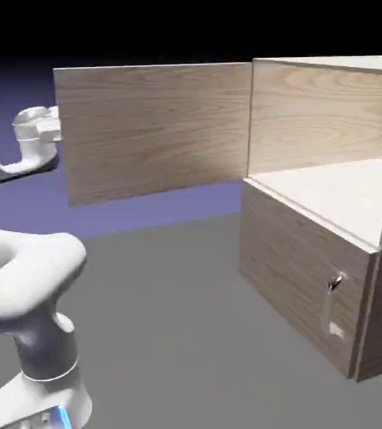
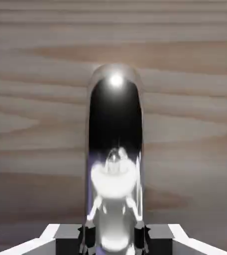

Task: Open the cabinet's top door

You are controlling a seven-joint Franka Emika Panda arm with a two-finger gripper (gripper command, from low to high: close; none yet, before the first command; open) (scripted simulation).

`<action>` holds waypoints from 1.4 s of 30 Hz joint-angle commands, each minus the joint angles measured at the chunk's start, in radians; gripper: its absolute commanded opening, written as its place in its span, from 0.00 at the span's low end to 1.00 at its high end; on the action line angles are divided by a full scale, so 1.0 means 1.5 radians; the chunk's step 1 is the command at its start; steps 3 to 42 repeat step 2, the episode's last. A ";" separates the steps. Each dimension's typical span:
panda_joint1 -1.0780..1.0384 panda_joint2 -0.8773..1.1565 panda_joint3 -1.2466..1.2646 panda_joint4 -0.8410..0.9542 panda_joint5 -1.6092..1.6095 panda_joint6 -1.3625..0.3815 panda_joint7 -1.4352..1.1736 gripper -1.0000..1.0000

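The cabinet [image 1: 312, 251] stands at the right of the exterior view. Its top door [image 1: 152, 130] is swung wide open to the left, pale inner face toward the camera. The white hand [image 1: 37, 127] sits at the door's far left edge, and the panel hides its fingers. In the hand view the door's curved silver handle [image 2: 115, 149] rises large against the wood grain. My gripper [image 2: 114, 239] is shut on that handle, with grey fingertips [image 2: 68, 233] on either side of its base.
The open upper compartment shows a pale wood shelf [image 1: 337, 188]. Below it the lower panel [image 1: 291, 268] is closed, with a short metal handle [image 1: 332, 297]. The arm's white elbow [image 1: 27, 276] fills the lower left above the grey table [image 1: 169, 335].
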 commanded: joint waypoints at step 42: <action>-0.035 -0.005 0.008 0.048 0.000 -0.031 -0.012 0.00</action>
